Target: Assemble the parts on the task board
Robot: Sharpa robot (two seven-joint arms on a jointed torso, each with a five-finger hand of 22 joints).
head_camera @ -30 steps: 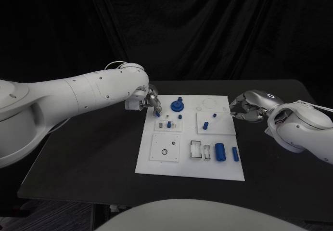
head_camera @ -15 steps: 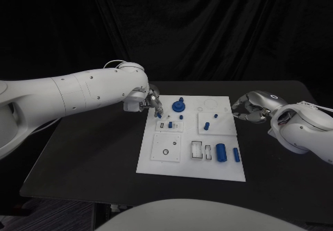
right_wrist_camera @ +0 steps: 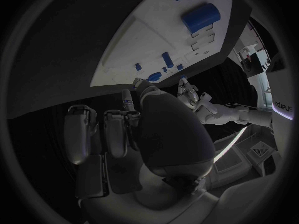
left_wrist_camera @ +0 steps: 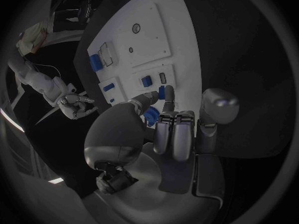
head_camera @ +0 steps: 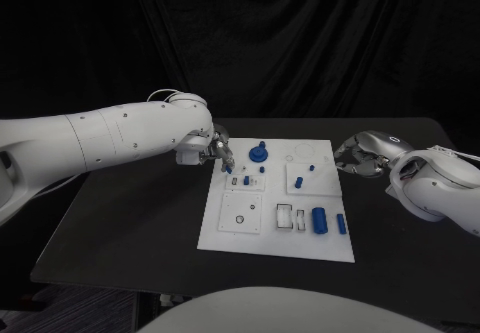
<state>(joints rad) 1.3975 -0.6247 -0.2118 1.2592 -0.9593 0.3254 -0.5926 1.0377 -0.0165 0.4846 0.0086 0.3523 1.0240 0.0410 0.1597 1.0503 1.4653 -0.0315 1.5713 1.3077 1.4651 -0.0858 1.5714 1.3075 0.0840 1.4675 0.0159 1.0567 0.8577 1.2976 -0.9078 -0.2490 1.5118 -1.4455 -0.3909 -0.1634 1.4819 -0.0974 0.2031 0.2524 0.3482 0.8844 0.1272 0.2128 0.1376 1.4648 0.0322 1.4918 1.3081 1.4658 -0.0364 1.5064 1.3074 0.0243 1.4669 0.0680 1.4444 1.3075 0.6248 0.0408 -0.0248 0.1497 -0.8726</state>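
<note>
At the far left corner of the flat white task board (head_camera: 276, 246), the silver left hand (head_camera: 213, 148) pinches a small blue peg (left_wrist_camera: 166, 92) between its fingertips (left_wrist_camera: 168, 100), while the silver right hand (head_camera: 357, 157) hovers beside the board's far right edge, fingers curled on nothing

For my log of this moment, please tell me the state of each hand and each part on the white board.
left hand: pinches a small blue part over the task board, at its edge
right hand: fingers curled in, holding nothing, beside the board
large blue cylinder: lying flat
slim blue peg: lying flat
blue knob: standing upright
blue pin: standing in its plate
</note>
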